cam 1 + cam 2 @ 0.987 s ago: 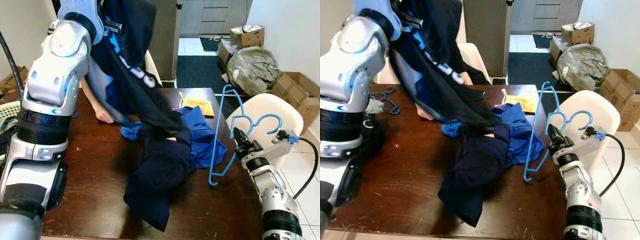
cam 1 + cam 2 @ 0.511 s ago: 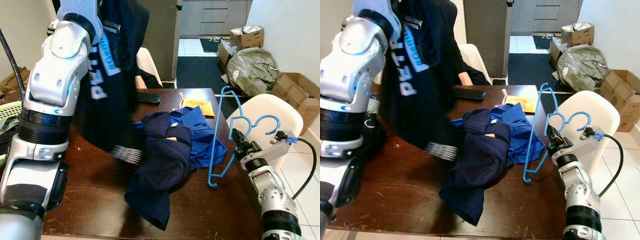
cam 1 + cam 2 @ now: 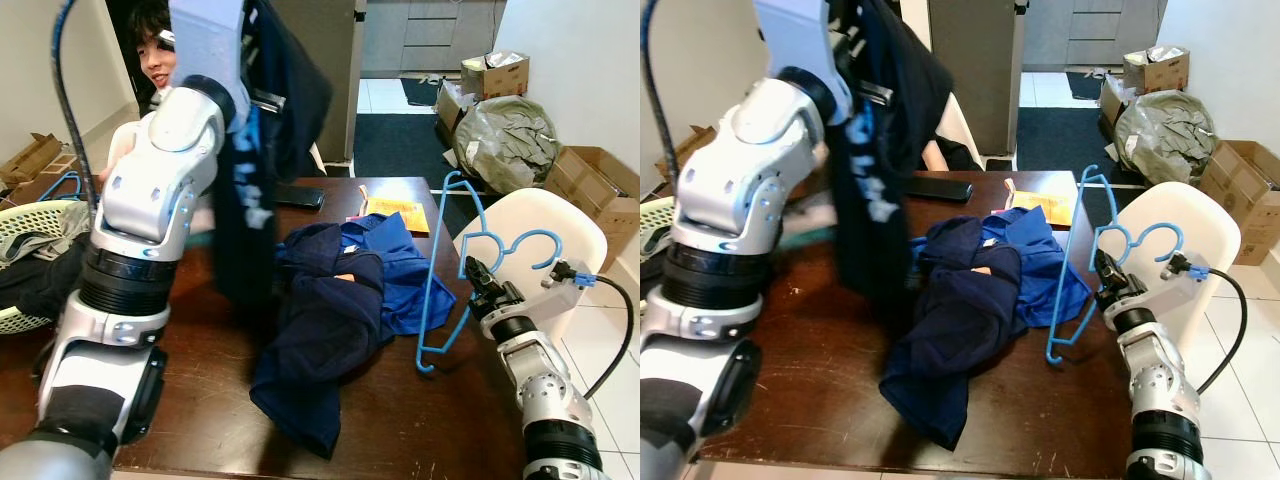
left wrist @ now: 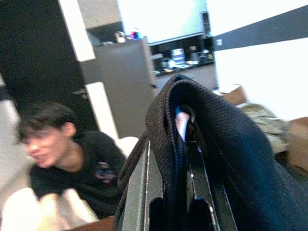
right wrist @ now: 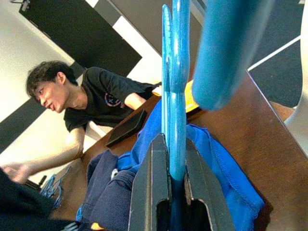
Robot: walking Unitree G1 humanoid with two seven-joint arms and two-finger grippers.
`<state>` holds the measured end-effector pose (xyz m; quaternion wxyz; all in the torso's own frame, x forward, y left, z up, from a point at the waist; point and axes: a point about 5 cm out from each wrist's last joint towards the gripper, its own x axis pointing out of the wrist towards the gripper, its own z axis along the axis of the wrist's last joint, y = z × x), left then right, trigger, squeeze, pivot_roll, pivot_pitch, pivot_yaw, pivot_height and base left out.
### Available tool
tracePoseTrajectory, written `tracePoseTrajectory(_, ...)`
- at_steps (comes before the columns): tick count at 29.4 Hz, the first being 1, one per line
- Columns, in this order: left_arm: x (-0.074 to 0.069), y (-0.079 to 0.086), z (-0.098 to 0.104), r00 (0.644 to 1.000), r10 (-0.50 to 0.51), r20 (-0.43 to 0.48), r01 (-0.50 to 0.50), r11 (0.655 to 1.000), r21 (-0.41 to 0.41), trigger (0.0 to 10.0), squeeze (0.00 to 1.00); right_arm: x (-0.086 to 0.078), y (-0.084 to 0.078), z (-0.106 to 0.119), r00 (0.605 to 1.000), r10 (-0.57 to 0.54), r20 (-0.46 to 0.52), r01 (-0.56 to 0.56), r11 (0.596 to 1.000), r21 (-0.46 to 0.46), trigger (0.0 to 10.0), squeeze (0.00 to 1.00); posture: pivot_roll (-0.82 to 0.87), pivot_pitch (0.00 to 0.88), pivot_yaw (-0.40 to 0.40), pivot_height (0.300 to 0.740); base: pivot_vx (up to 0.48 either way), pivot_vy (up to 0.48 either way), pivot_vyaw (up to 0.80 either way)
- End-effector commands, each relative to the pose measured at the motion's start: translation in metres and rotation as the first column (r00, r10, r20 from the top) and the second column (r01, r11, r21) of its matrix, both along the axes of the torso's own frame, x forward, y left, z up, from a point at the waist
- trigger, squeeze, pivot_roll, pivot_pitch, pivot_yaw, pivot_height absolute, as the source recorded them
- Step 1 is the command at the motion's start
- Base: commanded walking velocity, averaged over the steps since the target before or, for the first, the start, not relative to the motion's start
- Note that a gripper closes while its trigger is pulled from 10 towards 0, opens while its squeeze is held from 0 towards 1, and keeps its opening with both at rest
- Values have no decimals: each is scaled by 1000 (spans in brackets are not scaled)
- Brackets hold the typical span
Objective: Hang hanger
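Right gripper (image 3: 478, 283): jaws clamped on the blue hanger (image 3: 446, 262), at the near right edge of the dark wooden table (image 3: 200, 350); right wrist view confirms the blue bar pinched between both black fingers (image 5: 156, 183). Hanger held upright and slightly tilted, hook end pointing right, over the white chair, lower corner just above the table's right edge, touching or just beside the blue garment (image 3: 398, 268). Left gripper (image 4: 185, 159): raised high at far left, jaws closed on a fold of the dark navy garment (image 3: 262, 150), which hangs down from the grip, white lettering showing, lower edge reaching toward the table surface. Centre of table: navy garment heap (image 3: 320, 340) lying partly over the blue garment, one end stretching toward the near edge. Far of the heap: orange item (image 3: 396, 212) flat on the table, and a black flat device (image 3: 300, 197) to its left. Right of table: white chair (image 3: 530, 235) just behind the hanger. Far left: person (image 3: 150, 60) in a black top seated beyond the table; laundry basket (image 3: 25, 225) with clothes at left. Far right: cardboard boxes (image 3: 598, 190) and a stuffed bag (image 3: 505, 135) on the floor against the wall.
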<state>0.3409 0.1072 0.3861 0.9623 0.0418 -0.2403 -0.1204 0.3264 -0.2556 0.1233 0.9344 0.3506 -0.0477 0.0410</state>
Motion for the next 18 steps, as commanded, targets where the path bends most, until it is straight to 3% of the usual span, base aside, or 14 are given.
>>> tracePoseTrajectory(1, -4, 2, 3, 1000, -14, 7, 14, 999, -38, 10000, 0, 2, 1, 1, 1000, 2, 7, -2, 1000, 5, 10000, 0, -17, 0, 12, 740, 0, 0, 0)
tracePoseTrajectory(3, -5, -3, 0, 995, -90, -41, 83, 986, -144, 10000, 0, 3, 1, 1, 1000, 1, 7, -1, 1000, 5, 10000, 0, -17, 0, 11, 740, 0, 0, 0)
tracePoseTrajectory(4, -6, -8, -2, 977, -196, -85, 164, 942, -293, 10000, 0, 3, 1, 1, 1000, 1, 7, -2, 1000, 5, 10000, 0, -15, 0, 10, 740, 0, 0, 0)
tracePoseTrajectory(5, -7, -13, -4, 956, -275, -105, 214, 896, -390, 10000, 0, 3, 1, 1, 1000, 2, 7, -2, 1000, 6, 10000, 0, -15, 0, 10, 740, 0, 0, 0)
tracePoseTrajectory(6, -7, -13, -4, 956, -275, -105, 214, 896, -390, 10000, 0, 3, 1, 1, 1000, 2, 7, -2, 1000, 6, 10000, 0, -15, 0, 10, 740, 0, 0, 0)
tracePoseTrajectory(7, -9, -15, -7, 921, -372, -116, 255, 801, -542, 10000, 0, 3, 1, 1, 1000, 2, 7, -2, 1000, 6, 10000, 0, -15, 0, 11, 740, 0, 0, 0)
tracePoseTrajectory(8, -11, -16, -9, 897, -427, -116, 268, 732, -626, 10000, 0, 3, 1, 1, 1000, 3, 7, -3, 1000, 6, 10000, 0, -15, 0, 11, 740, 0, 0, 0)
tracePoseTrajectory(10, -14, -7, -15, 874, -472, -117, 248, 639, -728, 10000, 0, 2, 1, 1, 1000, 3, 9, -3, 1000, 8, 10000, 0, -10, 0, 11, 740, 0, 0, 0)
tracePoseTrajectory(11, -15, 2, -29, 866, -478, -146, 194, 590, -784, 10000, 0, 2, 1, 1, 1000, 4, 10, -4, 1000, 9, 10000, 0, -9, 0, 12, 740, 0, 0, 0)
tracePoseTrajectory(18, -15, 2, -29, 866, -478, -146, 194, 590, -784, 10000, 0, 2, 1, 1, 1000, 4, 10, -4, 1000, 9, 10000, 0, -9, 0, 12, 740, 0, 0, 0)
